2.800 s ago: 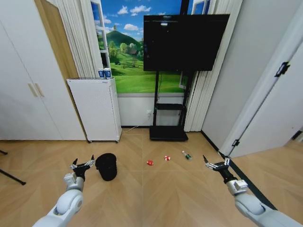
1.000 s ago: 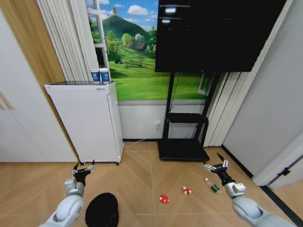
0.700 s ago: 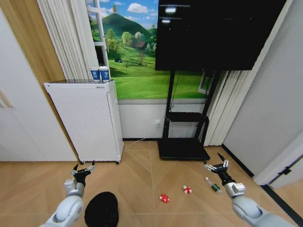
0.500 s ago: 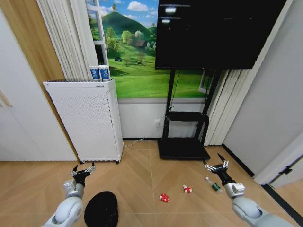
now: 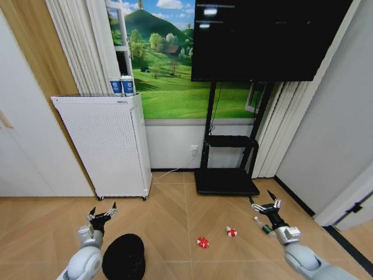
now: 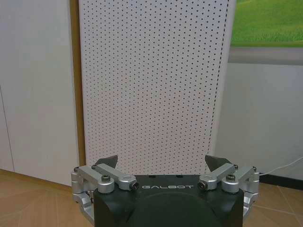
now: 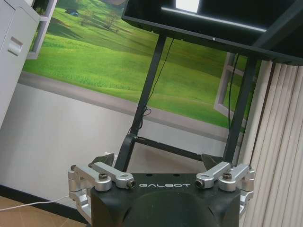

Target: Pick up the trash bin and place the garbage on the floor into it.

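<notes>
Home-like living room, herringbone wooden floor, large black television on a wheeled stand, pleated curtains, landscape mural as a false window, white perforated appliance, white cupboard doors

The trash bin runs off the picture's 6 o'clock edge (base unseen); the garbage is too small to identify.
</notes>
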You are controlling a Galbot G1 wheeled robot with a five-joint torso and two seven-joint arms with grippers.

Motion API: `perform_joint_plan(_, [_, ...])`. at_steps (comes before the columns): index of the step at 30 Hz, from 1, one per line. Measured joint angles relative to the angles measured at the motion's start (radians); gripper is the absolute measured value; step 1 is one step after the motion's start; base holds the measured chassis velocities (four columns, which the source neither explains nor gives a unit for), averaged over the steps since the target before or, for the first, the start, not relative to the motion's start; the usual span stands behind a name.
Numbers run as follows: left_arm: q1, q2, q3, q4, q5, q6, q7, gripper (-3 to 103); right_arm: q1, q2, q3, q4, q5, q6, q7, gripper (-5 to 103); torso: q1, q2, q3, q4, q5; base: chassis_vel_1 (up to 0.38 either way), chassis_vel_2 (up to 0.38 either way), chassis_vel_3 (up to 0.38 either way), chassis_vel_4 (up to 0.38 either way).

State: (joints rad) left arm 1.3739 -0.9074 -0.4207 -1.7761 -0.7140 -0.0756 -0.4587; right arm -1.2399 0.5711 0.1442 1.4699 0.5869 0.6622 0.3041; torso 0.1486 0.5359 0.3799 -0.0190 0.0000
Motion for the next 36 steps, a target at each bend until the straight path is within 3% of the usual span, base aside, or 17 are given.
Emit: perform_joint_plan(36, [0.085, -0.031, -0.025, -0.035, 0.022, -0.004, 0.000, 100, -0.007, 0.008, -0.008, -0.004, -0.002, 0.007, -0.002, 100, -0.056, -0.148, -0.092, 0.0000, 0.0000, 0.000, 0.000, 0.000, 0.000])
